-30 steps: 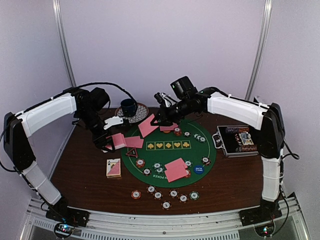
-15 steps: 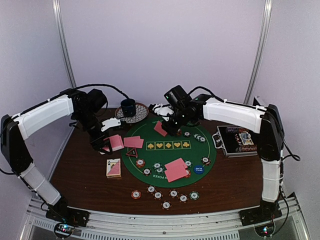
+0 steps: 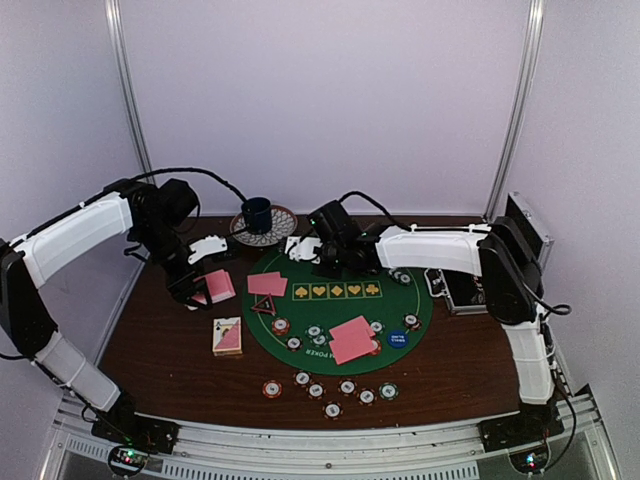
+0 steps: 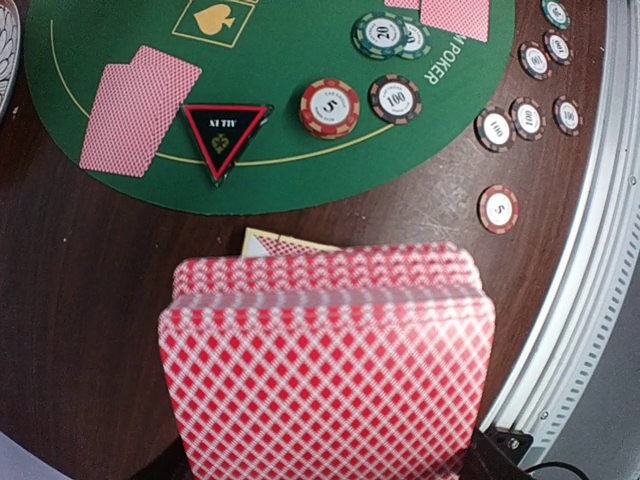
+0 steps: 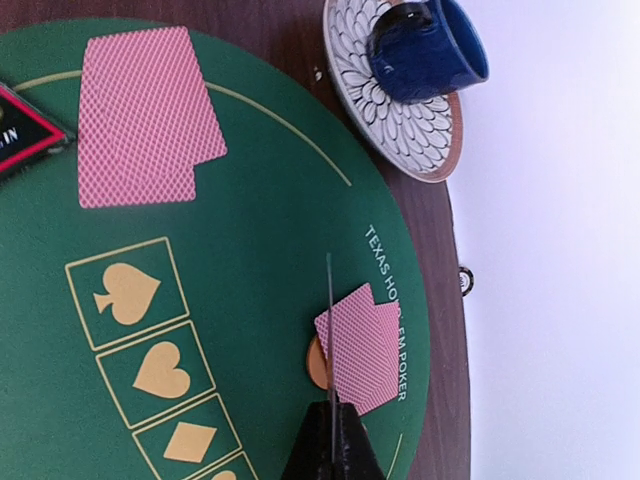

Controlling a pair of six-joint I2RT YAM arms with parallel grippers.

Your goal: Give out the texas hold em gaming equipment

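Dark wood table (image 3: 160,345) under green mat (image 3: 395,303), loose chips (image 3: 272,389), saucer (image 3: 286,224), case (image 3: 458,292)

Hand (image 5: 330,425) pinching an edge-on card (image 5: 328,330), pink cards (image 5: 140,110) on green mat (image 5: 260,250), blue cup (image 5: 435,50)

**Stuff you just can't make out here**

Left wrist view: the deck of pink-backed cards (image 4: 330,370) fills the bottom and hides most of the left fingers, plus most of a yellowish box (image 4: 285,243). Over there the saucer (image 4: 5,50) is clipped by the edge. Right wrist view: the held card (image 5: 328,330) is just a thin edge-on line, the triangle marker (image 5: 25,135) is cut off at the left, and a yellow disc (image 5: 315,362) sits mostly under another card (image 5: 362,345). From overhead, the numbers on the chips (image 3: 316,390) are too tiny to read.
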